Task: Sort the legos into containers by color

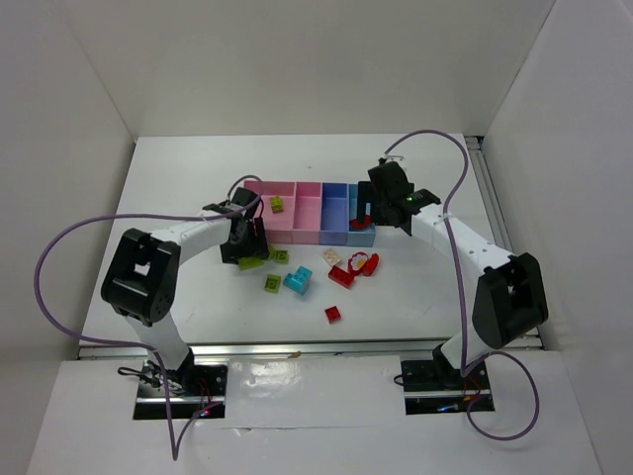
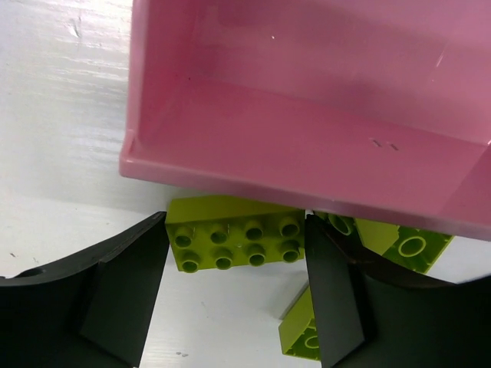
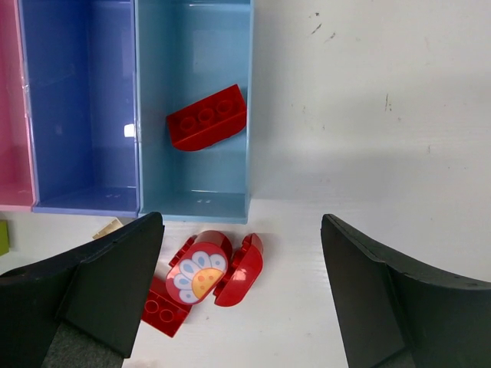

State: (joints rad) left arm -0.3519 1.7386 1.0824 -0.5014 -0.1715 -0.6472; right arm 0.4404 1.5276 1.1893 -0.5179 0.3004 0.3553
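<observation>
**Left gripper (image 2: 236, 257) pinches a lime brick at the tray's pink end; right gripper (image 3: 242, 257) gapes over the blue end**

The tray (image 1: 309, 226) lies crosswise on the table (image 1: 178, 198). Its pink sections (image 2: 307, 165) are toward the left arm. The periwinkle compartment (image 3: 84, 115) and the light blue compartment (image 3: 192, 180) are toward the right arm.

The left gripper sits at the tray's near pink wall. Its fingers (image 2: 123, 295) press the two short ends of a lime green brick (image 2: 230, 230). That brick lies studs up just beside the wall. It looks pinched, though the wrist view does not settle whether it is off the table.

A second lime brick (image 2: 406, 247) peeks out behind the other finger, also against the tray's near wall. A third lime brick (image 1: 271, 283) lies a little further out from the tray. A fourth lime brick (image 1: 276, 204) rests inside a pink section.

A cyan brick (image 1: 297, 281) sits beside the third lime one, on the tray's near side. A cream-white piece (image 1: 332, 255) lies just off the near wall below the periwinkle compartment.

The right gripper hangs above the tray's near light blue corner, jaws spread wide with nothing between them. One red brick (image 3: 207, 117) lies askew on the floor of the light blue compartment.

Just outside that compartment's near wall is a red cluster. It has a round piece with a flower face (image 3: 201, 270), a curved red piece (image 3: 244, 268) touching it, and a flat red brick (image 3: 163, 310). A lone red brick (image 1: 333, 314) lies furthest from the tray.
</observation>
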